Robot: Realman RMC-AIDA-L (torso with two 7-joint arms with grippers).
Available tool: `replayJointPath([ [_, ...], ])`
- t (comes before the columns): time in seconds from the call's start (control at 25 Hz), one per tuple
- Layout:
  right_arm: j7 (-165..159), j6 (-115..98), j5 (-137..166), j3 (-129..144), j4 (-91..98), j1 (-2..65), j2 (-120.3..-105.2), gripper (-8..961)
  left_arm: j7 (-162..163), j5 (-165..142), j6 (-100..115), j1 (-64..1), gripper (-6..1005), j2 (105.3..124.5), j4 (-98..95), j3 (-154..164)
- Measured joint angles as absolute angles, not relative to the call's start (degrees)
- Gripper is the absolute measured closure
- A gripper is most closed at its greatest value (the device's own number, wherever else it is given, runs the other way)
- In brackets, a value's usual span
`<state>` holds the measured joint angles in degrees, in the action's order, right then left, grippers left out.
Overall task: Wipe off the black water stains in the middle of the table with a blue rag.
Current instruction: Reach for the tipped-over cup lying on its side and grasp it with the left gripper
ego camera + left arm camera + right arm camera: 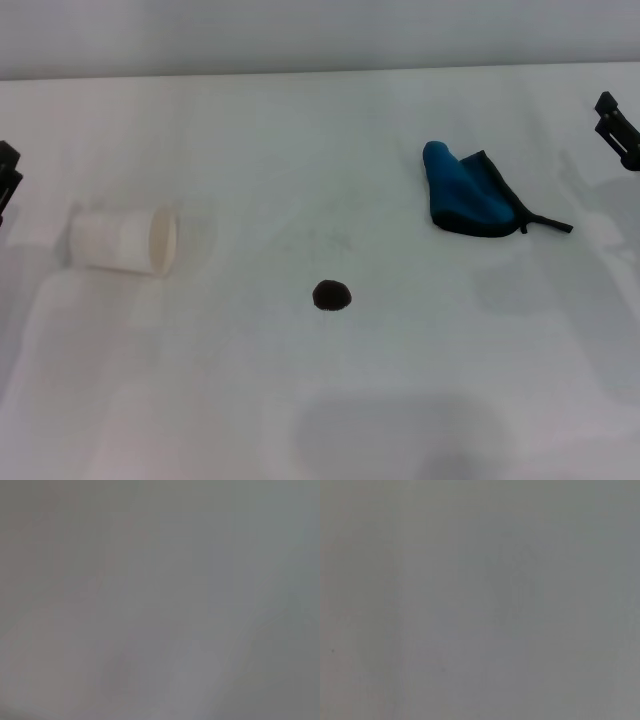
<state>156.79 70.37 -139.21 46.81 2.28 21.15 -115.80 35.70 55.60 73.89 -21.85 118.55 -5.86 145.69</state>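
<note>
A small dark brown-black stain [331, 295] sits near the middle of the white table [320, 400]. The bunched blue rag [468, 190], with black edging and a thin black strap tail, lies to the stain's right and farther back. My right gripper [619, 130] shows only as a black part at the right edge, to the right of the rag and apart from it. My left gripper [6, 178] shows only at the left edge, far from both. Both wrist views show only plain grey surface.
A white paper cup [125, 239] lies on its side at the left of the table, its mouth toward the middle. The table's far edge meets a pale wall at the back.
</note>
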Motion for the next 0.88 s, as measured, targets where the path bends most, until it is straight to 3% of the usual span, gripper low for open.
replayJointPath([
  [0.56, 156.4, 68.9, -139.2, 46.5, 2.5, 21.4, -115.72, 96, 34.4, 54.4, 75.3, -24.1, 110, 118.43, -4.4, 145.6],
  [0.72, 156.4, 68.8, -139.3, 46.3, 2.8, 21.5, -115.74, 96, 37.6, 53.3, 81.4, -26.5, 111, 117.1, -1.9, 145.6],
  [0.88, 156.3, 68.8, -139.3, 46.3, 3.0, 21.8, -115.72, 96, 48.5, 51.2, 82.2, -30.2, 110, 114.39, 0.8, 147.2],
])
